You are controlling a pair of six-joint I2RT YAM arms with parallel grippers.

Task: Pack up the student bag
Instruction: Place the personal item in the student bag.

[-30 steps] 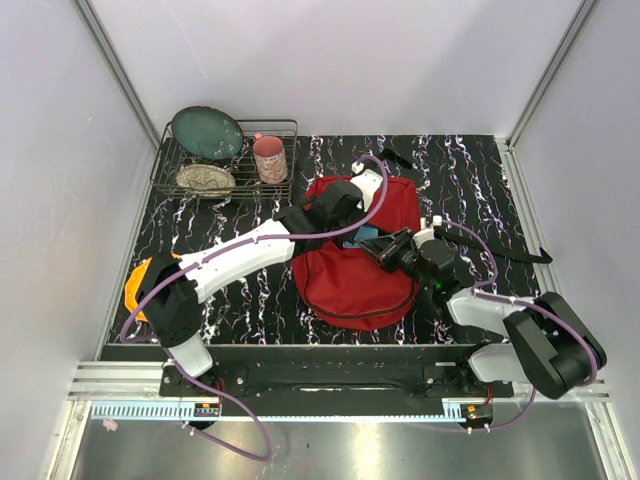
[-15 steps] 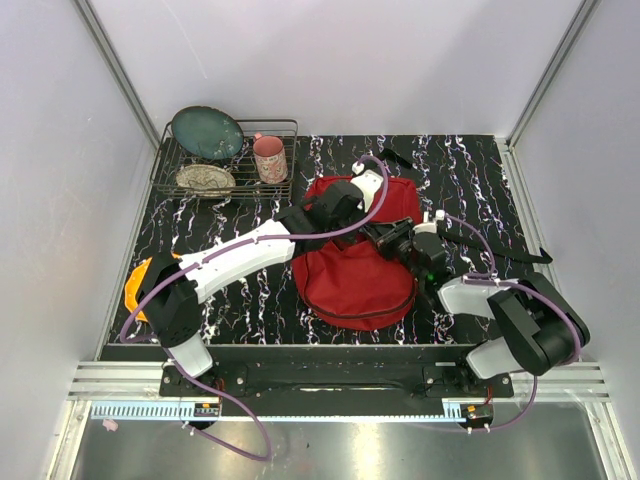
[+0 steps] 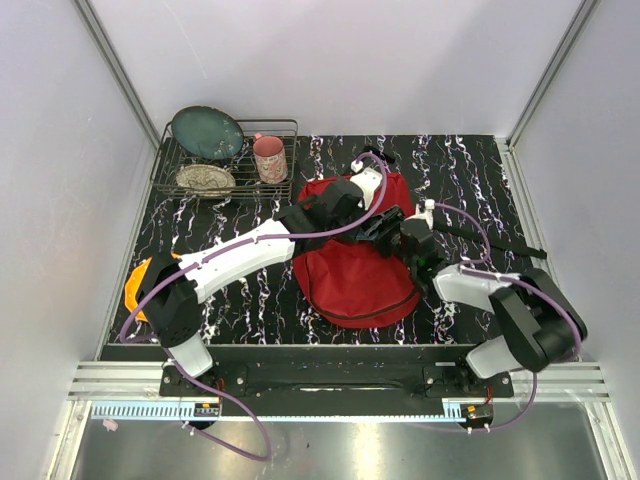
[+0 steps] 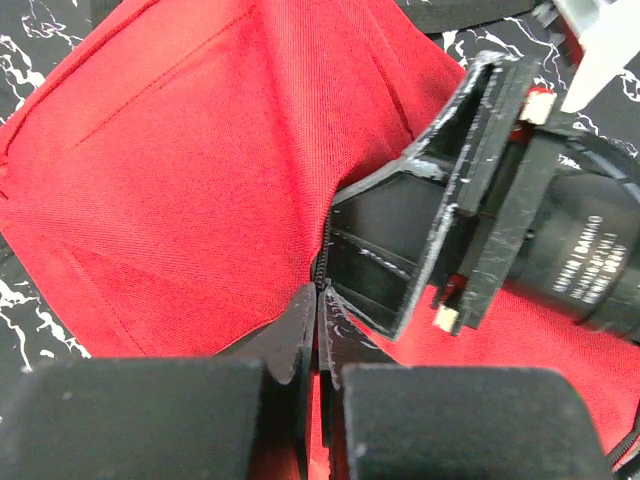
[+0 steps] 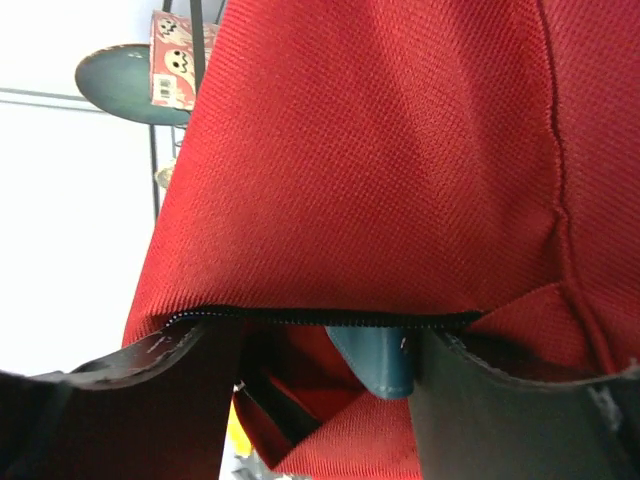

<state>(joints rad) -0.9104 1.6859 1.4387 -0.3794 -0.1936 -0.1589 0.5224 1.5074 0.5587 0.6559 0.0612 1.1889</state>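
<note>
Fingers of the left gripper (image 4: 318, 312) are pressed together, pinching the red bag (image 3: 345, 285) at its zipper (image 4: 321, 262). Red cloth spreads ahead of and beneath the tips. The right gripper (image 5: 320, 345) has its fingers spread apart. The bag mouth lies between them, with the zipper running across just above the gap. A teal object (image 5: 375, 362) sits inside the mouth, just beside the finger on the right of that view, not clamped. From the left wrist, the right gripper is just ahead of the left tips. The bag lies on the table (image 3: 470, 170) directly under both grippers. A wire rack (image 3: 285, 125) with a pink mug (image 3: 269, 158) and a green plate (image 3: 206, 132) stands well off to the left gripper's left.
</note>
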